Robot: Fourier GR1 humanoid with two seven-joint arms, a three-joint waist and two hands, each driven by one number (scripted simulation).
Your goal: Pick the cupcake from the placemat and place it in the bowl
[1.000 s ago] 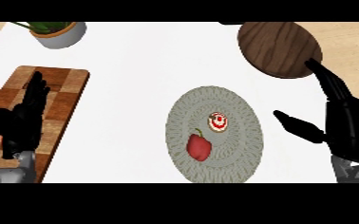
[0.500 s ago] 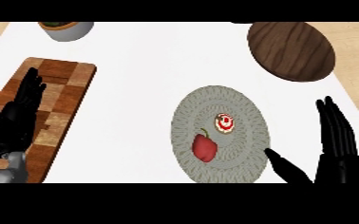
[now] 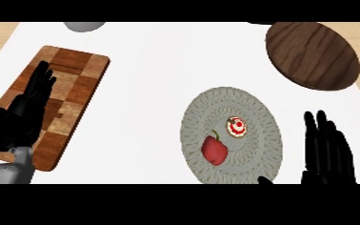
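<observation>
The cupcake [image 3: 237, 127] sits on the grey woven placemat [image 3: 260, 105], right of its middle, with a red pepper [image 3: 215, 150] just beside it on the near left. It looks small, light and soft, with red-and-white icing on top, so I think it is best taken by its sides, not from above. The dark wooden bowl [image 3: 313, 55] lies at the far right, round and smooth. The right hand [image 3: 325, 152] is near the placemat, fingers straight, holding nothing. The left hand [image 3: 29, 107] rests open over the checkered cutting board [image 3: 74, 83].
</observation>
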